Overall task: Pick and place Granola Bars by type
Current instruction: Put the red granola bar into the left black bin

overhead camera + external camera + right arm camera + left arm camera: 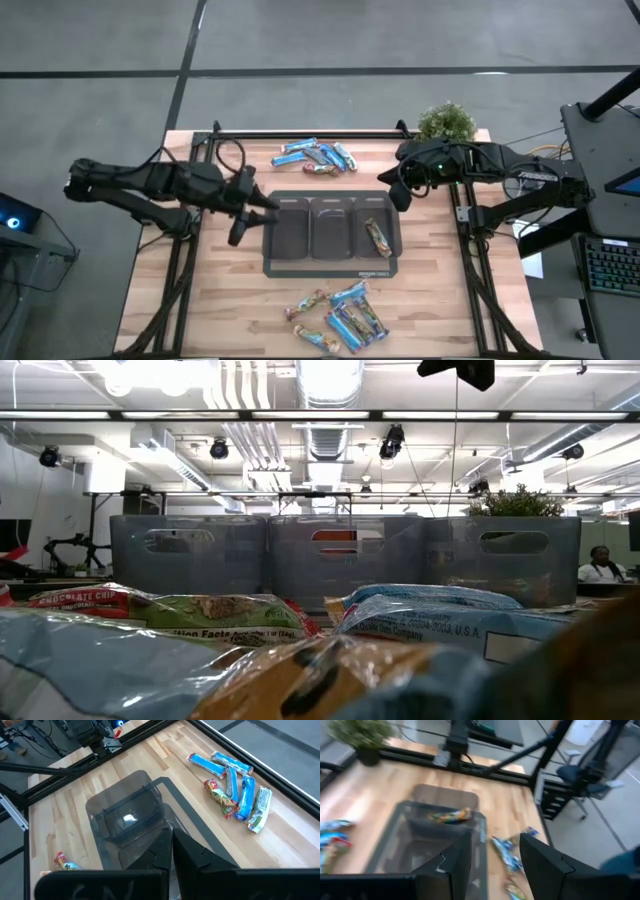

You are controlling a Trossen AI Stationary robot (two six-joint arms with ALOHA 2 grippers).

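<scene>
Granola bars lie in two loose piles on the wooden table: one at the far edge [315, 155], one at the near edge [340, 318]. A single orange-brown bar [378, 238] lies flat in the right compartment of the dark three-compartment tray [330, 270]. My left gripper [256, 212] hovers open over the tray's left edge, with nothing between its fingers [492, 865]. My right gripper [404, 195] hangs shut and empty above the tray's far right corner [172, 855]. In the low view the near pile's wrappers [300, 650] fill the foreground.
A small potted plant [446, 122] stands at the table's far right corner. Black frame rails [300, 133] run along the far edge and both sides. Bare wood lies left and right of the tray. A person [600, 565] sits in the room behind.
</scene>
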